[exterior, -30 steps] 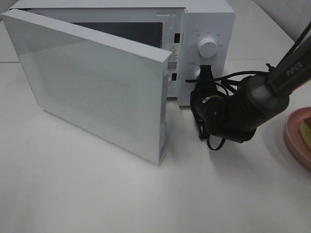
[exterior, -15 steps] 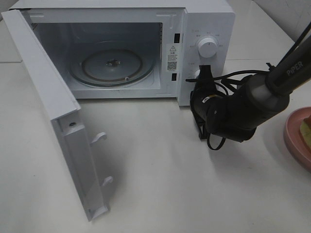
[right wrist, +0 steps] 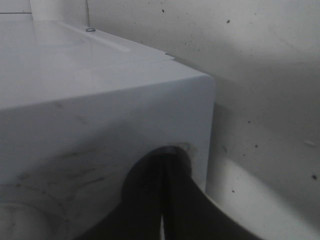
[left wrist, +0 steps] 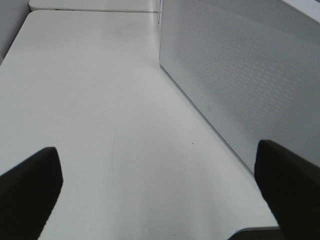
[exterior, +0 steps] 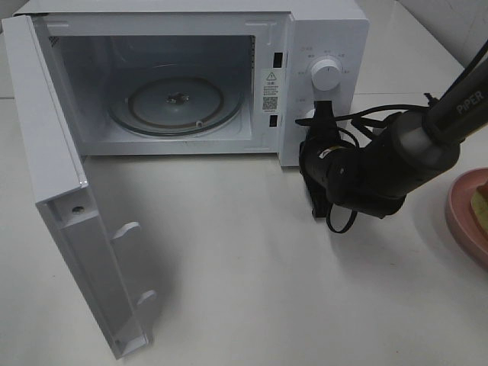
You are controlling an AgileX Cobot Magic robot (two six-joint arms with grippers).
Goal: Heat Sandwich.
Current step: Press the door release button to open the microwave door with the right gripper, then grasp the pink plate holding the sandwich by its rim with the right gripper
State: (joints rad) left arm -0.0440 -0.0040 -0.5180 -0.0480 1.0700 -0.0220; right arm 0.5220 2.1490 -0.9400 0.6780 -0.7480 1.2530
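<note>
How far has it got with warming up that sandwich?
Done: the microwave door stands wide open, the glass turntable bare. In hand: the right hand, shut, sits at the lower control. Left: the sandwich lies on the pink plate, not yet loaded; then closing and heating.

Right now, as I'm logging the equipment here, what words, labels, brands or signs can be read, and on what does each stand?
"PiPER": on the right arm, on its dark link.
Sticker on the microwave front: warning triangle and square code; its print is too small to read.
Markings around the upper dial: too small to read.
Wrist views: no text.
</note>
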